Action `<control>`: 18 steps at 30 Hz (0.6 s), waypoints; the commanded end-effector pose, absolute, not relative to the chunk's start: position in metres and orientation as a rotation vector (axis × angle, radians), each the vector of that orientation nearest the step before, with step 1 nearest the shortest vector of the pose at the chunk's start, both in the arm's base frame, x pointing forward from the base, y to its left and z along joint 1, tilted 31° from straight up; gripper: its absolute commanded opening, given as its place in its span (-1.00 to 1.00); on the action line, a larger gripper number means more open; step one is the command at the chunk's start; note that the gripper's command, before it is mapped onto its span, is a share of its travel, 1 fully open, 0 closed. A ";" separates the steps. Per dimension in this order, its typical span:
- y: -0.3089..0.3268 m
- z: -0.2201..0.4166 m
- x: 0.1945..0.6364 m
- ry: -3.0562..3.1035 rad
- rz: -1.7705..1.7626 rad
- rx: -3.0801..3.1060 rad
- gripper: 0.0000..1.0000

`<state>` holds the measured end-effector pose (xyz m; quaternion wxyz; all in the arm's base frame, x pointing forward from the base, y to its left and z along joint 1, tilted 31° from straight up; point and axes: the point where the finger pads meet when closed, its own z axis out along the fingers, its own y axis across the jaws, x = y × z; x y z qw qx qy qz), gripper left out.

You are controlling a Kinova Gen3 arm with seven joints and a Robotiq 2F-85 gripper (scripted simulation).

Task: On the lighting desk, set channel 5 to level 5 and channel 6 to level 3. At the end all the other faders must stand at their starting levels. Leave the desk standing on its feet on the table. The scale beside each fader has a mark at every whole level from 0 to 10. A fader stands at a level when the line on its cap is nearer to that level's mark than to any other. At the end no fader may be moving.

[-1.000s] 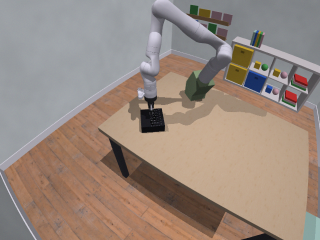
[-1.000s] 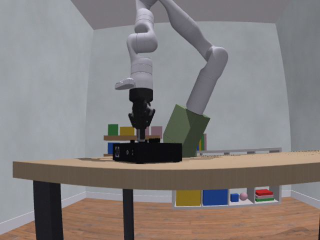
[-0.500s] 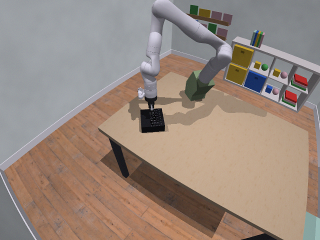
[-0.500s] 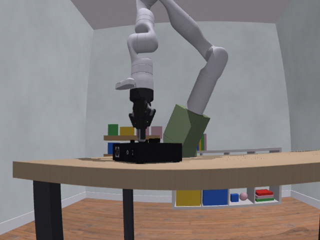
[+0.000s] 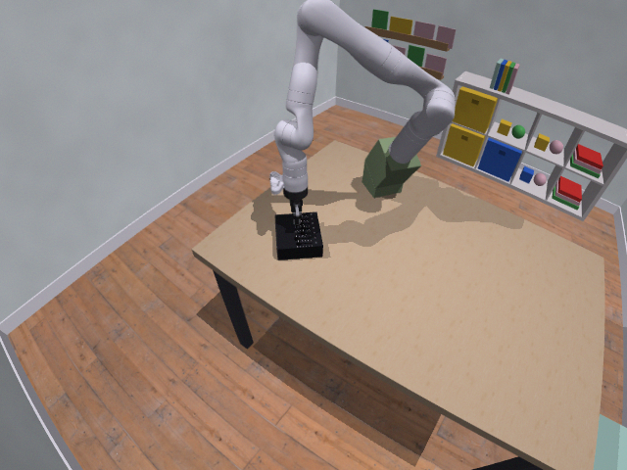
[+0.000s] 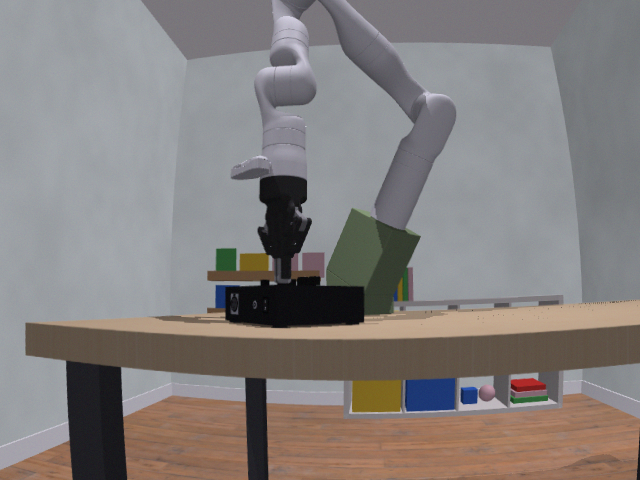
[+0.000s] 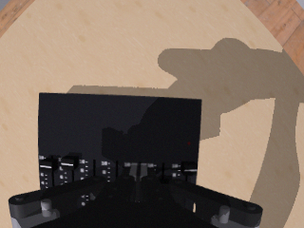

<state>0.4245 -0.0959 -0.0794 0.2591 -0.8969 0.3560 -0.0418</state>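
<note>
The table [image 5: 456, 323] fills most of the room, and the arm [image 5: 354, 45] arches high from its green pedestal [image 5: 377, 184] so that its wrist can hang straight down over the far-left corner. That plumb posture looks deliberate: coming from above, it can press on one fader without leaning on the others.

The lighting desk [image 6: 310, 305] sits near that corner, flat and level, which I take to mean it rests on its feet, though the feet themselves are too small for me to make out. From the side, its connector panel faces the table edge and the fader caps [image 6: 310, 280] poke up along the top.

The gripper [image 6: 281, 271] is clenched tight with nothing between its fingers, so the two pads form one narrow blade. My guess is that this is meant for nudging a single cap along its slot rather than pinching it. The tip stands among the caps at the top of the desk; whether it actually touches one, I cannot tell.

From the wrist, the row of faders [image 7: 114, 171] shows as dark slots with white scale marks just ahead of the fingers, with several black caps and their pale lines plain to see.
</note>
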 end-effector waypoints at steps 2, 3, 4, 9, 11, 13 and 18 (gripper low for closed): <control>-0.096 -0.078 0.426 0.970 -0.119 -2.427 -1.00; -0.096 -0.078 0.426 0.970 -0.119 -2.427 -1.00; -0.096 -0.078 0.426 0.970 -0.119 -2.427 -1.00; -0.098 -0.079 0.428 0.970 -0.119 -2.427 -1.00; -0.099 -0.079 0.429 0.970 -0.119 -2.427 -1.00; -0.099 -0.079 0.430 0.970 -0.119 -2.427 -1.00; -0.099 -0.079 0.430 0.970 -0.119 -2.427 -1.00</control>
